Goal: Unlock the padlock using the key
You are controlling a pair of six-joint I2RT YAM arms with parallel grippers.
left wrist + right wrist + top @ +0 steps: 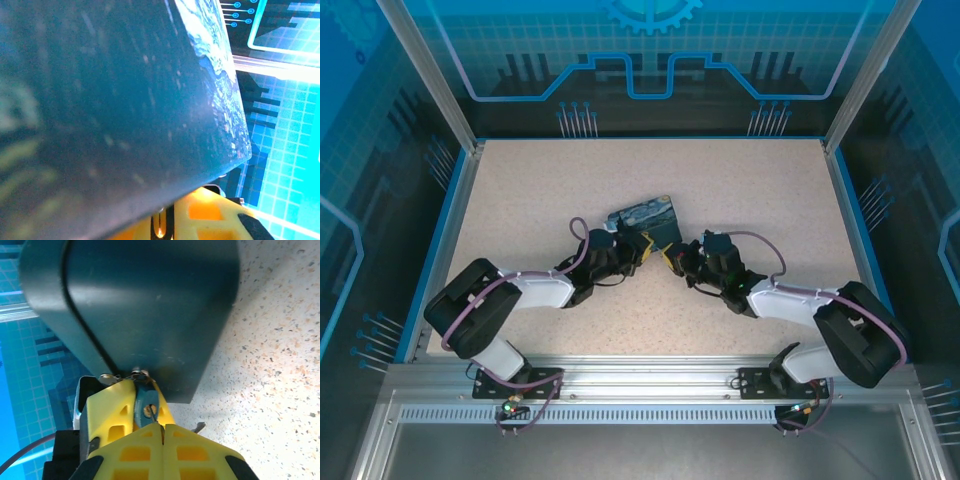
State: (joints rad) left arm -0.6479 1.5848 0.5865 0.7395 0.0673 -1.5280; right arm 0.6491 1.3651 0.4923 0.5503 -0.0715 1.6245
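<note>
Near the middle of the counter [740, 190], a little toward its near edge, you have four entries.

Item 1, blue painted box [645, 220]: swirling blue and yellow picture on its upper face, plain dark sides. It sits just beyond the two claws. From the left wrist its dark side is blurred, with the painted face along the right.

Item 2, left claw [638, 246]: reaching in from the near left corner, at the box's near left side. From its wrist the yellow fingers [205, 220] sit under the box's edge, drawn almost together with only a narrow slit between them. The blue padlock is pinched in the slit.

Item 3, right claw [672, 258]: reaching in from the near right corner, at the box's near right corner. From its wrist the yellow fingers [112, 415] are closed, clamping the key.

Item 4, key [146, 407]: thin, dark grey, with a small hole in its head. It is held between the right claw's fingers, its tip pointing up at the brass keyhole of the blue padlock held in the left claw's fingers. You cannot tell whether the tip is inside that keyhole or only touching it.
</note>
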